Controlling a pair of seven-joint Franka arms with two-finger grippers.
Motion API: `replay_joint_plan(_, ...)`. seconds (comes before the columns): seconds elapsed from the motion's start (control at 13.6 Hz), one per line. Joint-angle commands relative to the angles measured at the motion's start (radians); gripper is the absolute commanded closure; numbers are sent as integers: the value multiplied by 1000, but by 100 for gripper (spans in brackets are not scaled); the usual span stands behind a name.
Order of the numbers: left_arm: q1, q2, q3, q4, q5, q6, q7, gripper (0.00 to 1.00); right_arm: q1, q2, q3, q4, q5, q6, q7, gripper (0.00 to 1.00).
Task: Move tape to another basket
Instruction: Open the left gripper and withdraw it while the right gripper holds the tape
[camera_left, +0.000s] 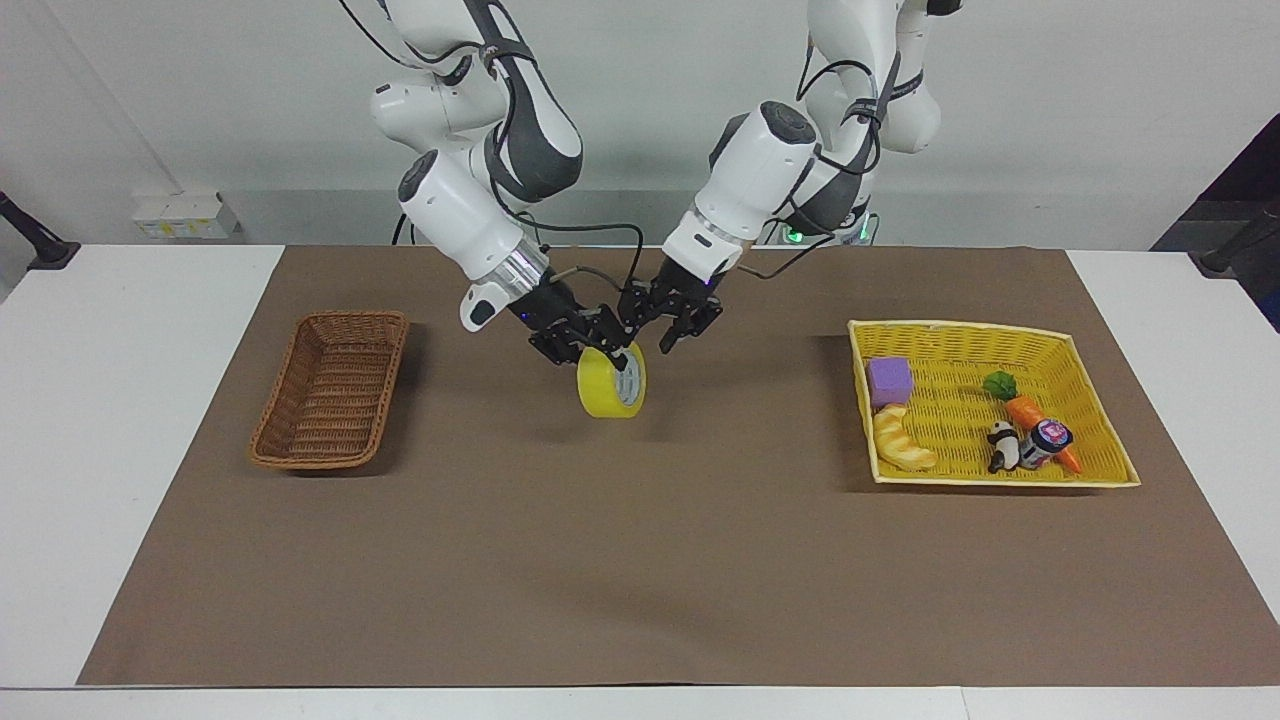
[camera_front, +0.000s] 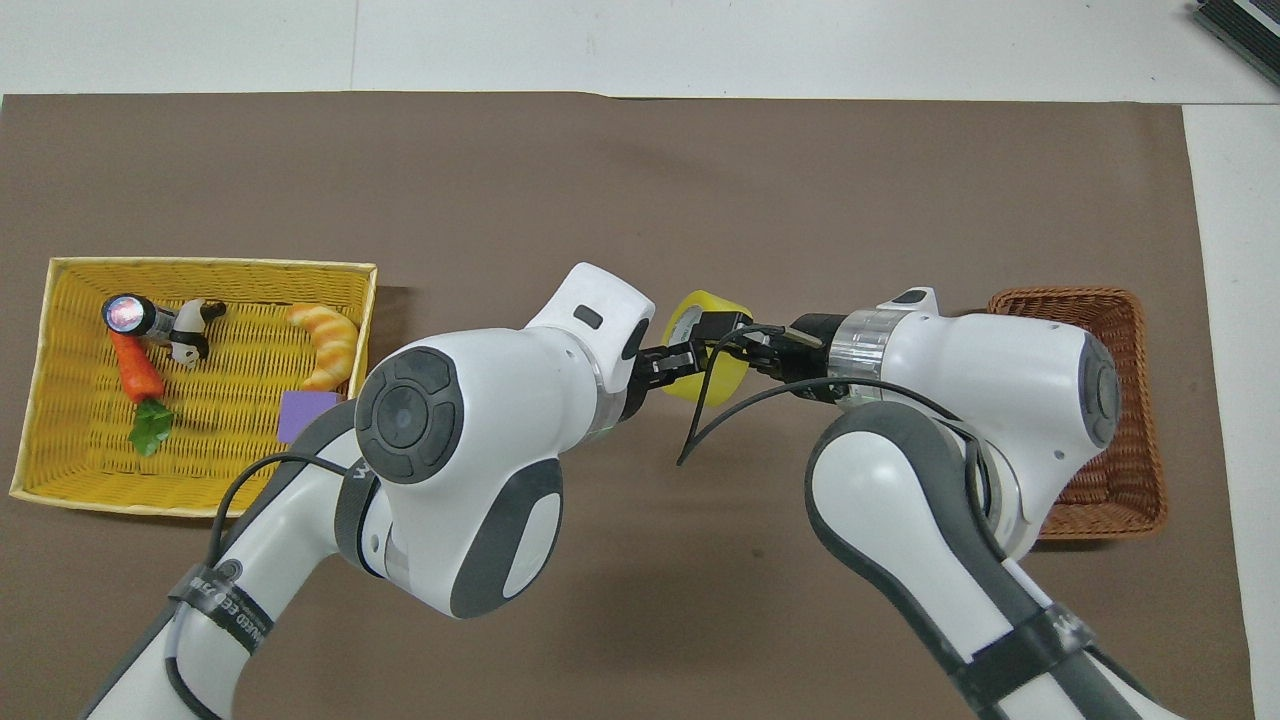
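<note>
The yellow tape roll (camera_left: 606, 388) hangs on edge above the middle of the brown mat, its white core showing. My right gripper (camera_left: 612, 358) is shut on the roll's upper rim and holds it up. My left gripper (camera_left: 668, 322) is open and empty, just beside and slightly above the roll, apart from it. In the overhead view the tape (camera_front: 697, 306) shows between the right gripper (camera_front: 724, 332) and the left gripper (camera_front: 668, 362). The brown wicker basket (camera_left: 330, 392) stands empty at the right arm's end of the table; in the overhead view the right arm partly covers the wicker basket (camera_front: 1130, 480).
The yellow mesh basket (camera_left: 960, 327) at the left arm's end holds a purple cube (camera_left: 889, 380), a croissant (camera_left: 902, 442), a carrot (camera_left: 1030, 415), a panda figure (camera_left: 1002, 446) and a small jar (camera_left: 1048, 440). A brown mat (camera_left: 640, 560) covers the table.
</note>
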Motion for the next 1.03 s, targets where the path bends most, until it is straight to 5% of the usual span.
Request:
replay_joint_plan(0.0,2,19,6,19,24,5,8,32,0,1,2,16,7,-1,17,100)
replay_joint_plan(0.07,2,20,7,31,25,-1,8,21,0,1,2,16,7,-1,17,100)
replay_joint_plan(0.37,92,-12,10,39,77,-41,62,7,-8,1,0,16,-2,-6,20,100)
replay_joint_plan(0.66,225,-81,12,27,126,-255,261,8,-38,-16,-14,28,-25,-79,20,100)
replay_joint_plan(0.95,340,-109,10,22,367,-378,365,0,-135,-35,-14,135,-268,-303,54,100)
